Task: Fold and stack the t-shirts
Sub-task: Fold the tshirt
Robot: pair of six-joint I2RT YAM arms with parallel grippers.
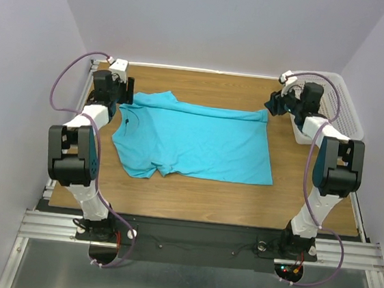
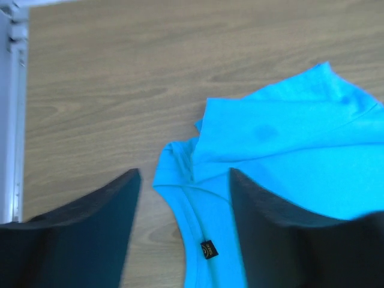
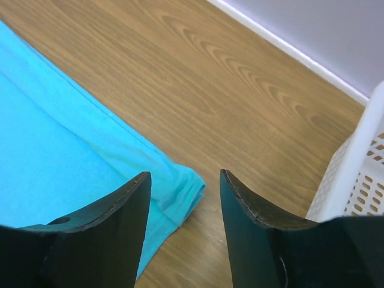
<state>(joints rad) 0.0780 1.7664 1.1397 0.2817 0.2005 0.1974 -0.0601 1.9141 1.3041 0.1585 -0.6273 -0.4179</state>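
Top view: the t-shirt [image 1: 196, 141] lies spread on the table [image 1: 194, 189], its long axis running side to side. Your left gripper [image 1: 125, 94] is at the far corner of the collar end, your right gripper [image 1: 276, 103] at the far hem corner.

Left wrist: jaws apart, nothing clamped. The collar edge lies beneath the gap and off to the right.

Right wrist: jaws apart and empty. The folded hem corner lies just under the gap, and the basket [image 3: 360, 180] stands to the right.

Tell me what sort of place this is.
Probably a robot test cell, not a home: plain white walls box in a wooden table, and the left arm and right arm stand on an aluminium frame. A turquoise t-shirt lies between them.
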